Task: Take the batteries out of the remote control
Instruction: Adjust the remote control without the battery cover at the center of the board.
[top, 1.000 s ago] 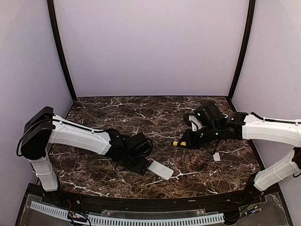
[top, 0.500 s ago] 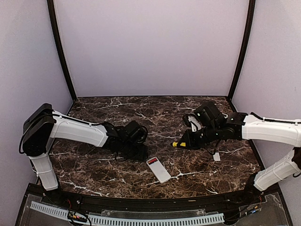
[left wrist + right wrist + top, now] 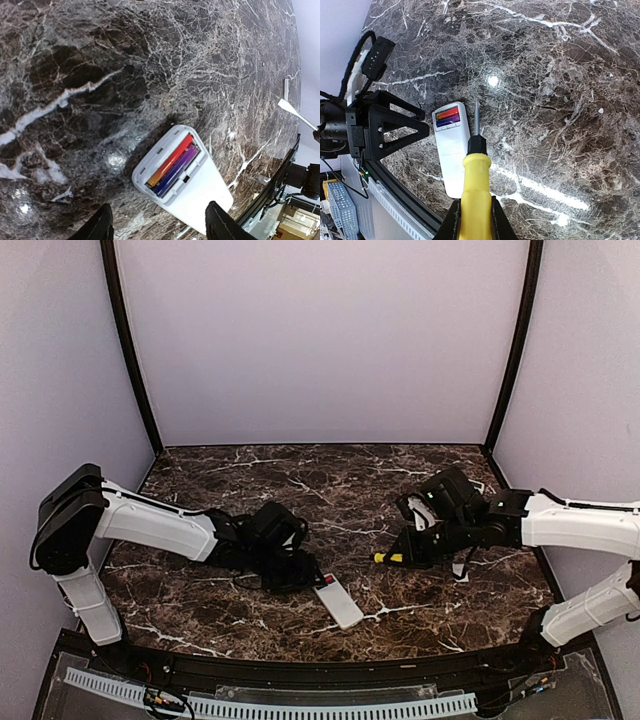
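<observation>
Here, your left gripper is released, its fingers spread wide and holding nothing. The remote control lies flat on the marble table, just at the gripper's 4 o'clock in the top view. The batteries, one red and one blue, sit side by side in the uncovered bay at the remote's 10 o'clock end. Your right gripper is clenched on the yellow handle of the screwdriver. In the right wrist view its metal tip points to 12 o'clock, close beside the remote's edge near the batteries.
</observation>
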Robot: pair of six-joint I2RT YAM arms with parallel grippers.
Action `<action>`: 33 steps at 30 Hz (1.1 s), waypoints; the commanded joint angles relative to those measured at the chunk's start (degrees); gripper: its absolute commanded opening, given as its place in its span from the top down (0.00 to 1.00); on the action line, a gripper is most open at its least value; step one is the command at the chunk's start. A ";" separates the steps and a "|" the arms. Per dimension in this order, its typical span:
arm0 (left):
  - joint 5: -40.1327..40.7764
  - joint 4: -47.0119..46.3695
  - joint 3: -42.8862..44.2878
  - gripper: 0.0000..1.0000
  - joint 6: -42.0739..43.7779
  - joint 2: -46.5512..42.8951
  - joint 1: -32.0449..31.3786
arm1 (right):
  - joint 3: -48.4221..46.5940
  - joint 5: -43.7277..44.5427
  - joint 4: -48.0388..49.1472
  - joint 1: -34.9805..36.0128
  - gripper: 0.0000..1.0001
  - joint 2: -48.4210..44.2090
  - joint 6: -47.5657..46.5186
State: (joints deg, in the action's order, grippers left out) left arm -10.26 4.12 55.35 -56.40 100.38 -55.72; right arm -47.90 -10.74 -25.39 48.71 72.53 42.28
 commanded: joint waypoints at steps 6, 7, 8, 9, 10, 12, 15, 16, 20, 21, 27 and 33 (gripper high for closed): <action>-4.85 -3.98 0.33 0.38 -3.38 1.68 -0.01 | -0.32 1.31 1.17 0.15 1.00 -1.17 -0.12; -4.85 -3.76 0.57 0.38 -2.98 2.30 0.00 | -0.01 1.33 1.42 0.16 1.00 -1.26 -0.04; -4.68 -3.37 1.23 0.38 -2.23 2.69 0.00 | 0.26 1.29 1.60 0.16 1.00 -1.31 0.06; -4.37 -2.00 1.72 0.38 -1.83 3.41 0.00 | 0.53 1.29 1.62 0.16 1.00 -1.35 0.20; -3.75 -1.21 2.58 0.38 -1.00 3.72 0.00 | 0.81 1.27 1.57 0.16 1.00 -1.52 0.37; -3.27 -0.32 3.19 0.38 -0.20 4.33 0.00 | 1.40 1.43 1.65 0.16 1.00 -2.12 0.70; -3.58 -1.08 3.98 0.38 0.61 5.14 -0.02 | 1.75 1.89 1.59 0.16 1.00 -3.12 0.73; -3.81 -1.54 4.28 0.38 0.78 5.42 -0.01 | 1.71 2.19 1.49 0.16 1.00 -3.15 0.56; -4.77 -2.53 6.39 0.38 1.61 7.16 0.00 | 1.41 3.37 0.74 0.16 1.00 -3.00 0.35; -5.32 -2.84 7.06 0.38 1.81 7.76 0.00 | 1.45 3.55 0.70 0.16 1.00 -3.00 0.51; -6.75 -5.11 10.12 0.38 4.68 10.27 -0.05 | 2.26 5.01 1.10 0.16 1.00 -4.39 1.79; -3.75 3.12 15.06 0.30 12.14 10.98 -1.06 | 2.60 5.42 1.57 0.13 1.00 -4.94 2.40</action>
State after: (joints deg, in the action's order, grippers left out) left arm -16.10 0.23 66.74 -51.22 111.87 -55.83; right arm -46.28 -6.72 -25.30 48.71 68.55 43.81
